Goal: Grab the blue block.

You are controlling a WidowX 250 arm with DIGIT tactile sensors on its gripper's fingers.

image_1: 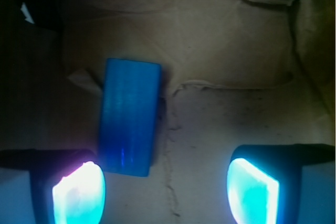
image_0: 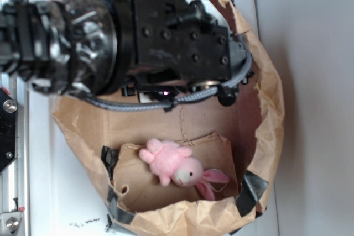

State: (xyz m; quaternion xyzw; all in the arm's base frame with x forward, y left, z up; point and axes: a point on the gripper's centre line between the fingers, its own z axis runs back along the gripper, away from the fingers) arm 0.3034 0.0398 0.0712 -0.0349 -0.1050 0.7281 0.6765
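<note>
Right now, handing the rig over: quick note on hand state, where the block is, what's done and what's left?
Hand: open, empty, down inside the paper bag.
Blue block: flat on the bag floor, untouched. In the wrist view it sits off-centre, next to the left-of-frame finger, but still between the fingers.
Pink plush bunny: lying elsewhere in the bag, not involved.
Done: approach only.
Left: probably shift the hand to centre on the block, close, lift.

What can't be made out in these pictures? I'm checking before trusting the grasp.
- Exterior view: the flat bright blue rectangular block is hidden beneath the black robot arm.
- Exterior view: the end effector is hidden too.
- Wrist view: the pink plush bunny falls outside the frame.
</note>
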